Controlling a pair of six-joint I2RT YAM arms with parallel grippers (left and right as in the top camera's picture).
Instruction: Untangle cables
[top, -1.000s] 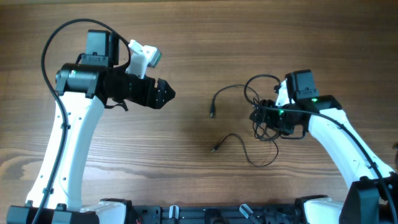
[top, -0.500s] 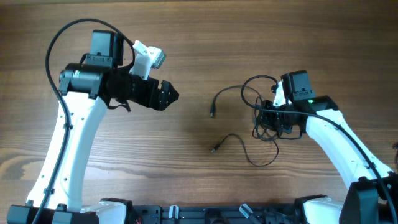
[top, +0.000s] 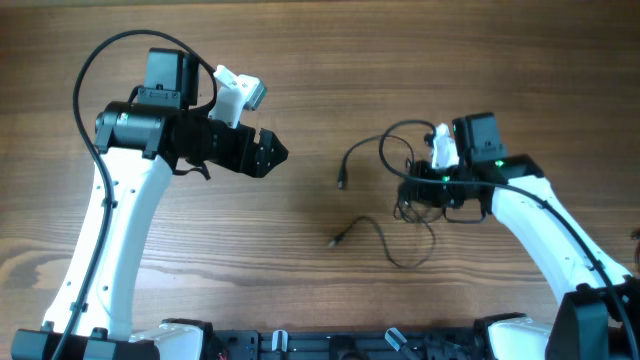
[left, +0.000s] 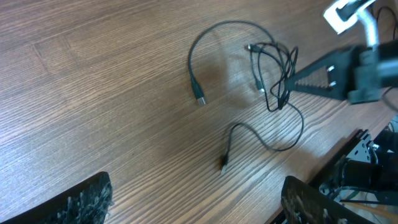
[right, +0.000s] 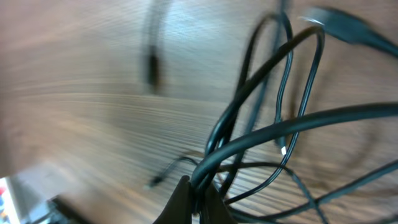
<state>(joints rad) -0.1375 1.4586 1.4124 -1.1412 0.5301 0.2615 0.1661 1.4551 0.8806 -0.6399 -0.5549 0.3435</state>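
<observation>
My right end effector (top: 407, 190) is pinched shut on a bunch of strands in the cables (left: 273, 68); the knot sits right at its tips, at the right of the tabletop (top: 300, 60). It is lifted. My left end effector (top: 272, 153) hangs wide open and empty, well apart to the left. Two plug ends (left: 199, 99) trail free on the wood; the loops are crossed. I judge the job barely begun — nothing is separated yet; a loose end wants drawing out.
</observation>
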